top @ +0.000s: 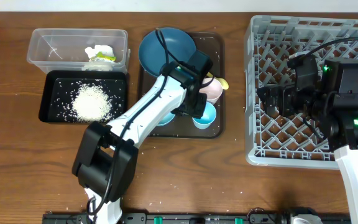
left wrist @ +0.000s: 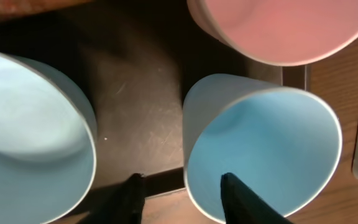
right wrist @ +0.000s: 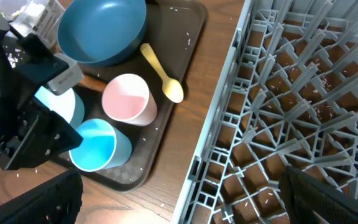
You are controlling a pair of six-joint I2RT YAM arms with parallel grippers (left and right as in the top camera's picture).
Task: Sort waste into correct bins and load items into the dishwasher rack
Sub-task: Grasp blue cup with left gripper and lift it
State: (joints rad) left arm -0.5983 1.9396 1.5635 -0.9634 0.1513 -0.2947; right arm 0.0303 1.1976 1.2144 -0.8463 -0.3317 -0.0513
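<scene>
The fingers point(left wrist: 132, 198) of my left gripper point(left wrist: 182, 200) stand part open and hold nothing, one tip outside the small light blue cup point(left wrist: 272, 149) and one over its mouth, at the near right corner of the brown tray point(left wrist: 142, 106). The pink cup point(left wrist: 284, 25) is just beyond. I judge this the loading step: close on that wall, lift clear of the pink cup, then carry right to the dishwasher rack point(top: 312, 93), where my right gripper point(right wrist: 176, 180) hangs wide open and empty.
</scene>
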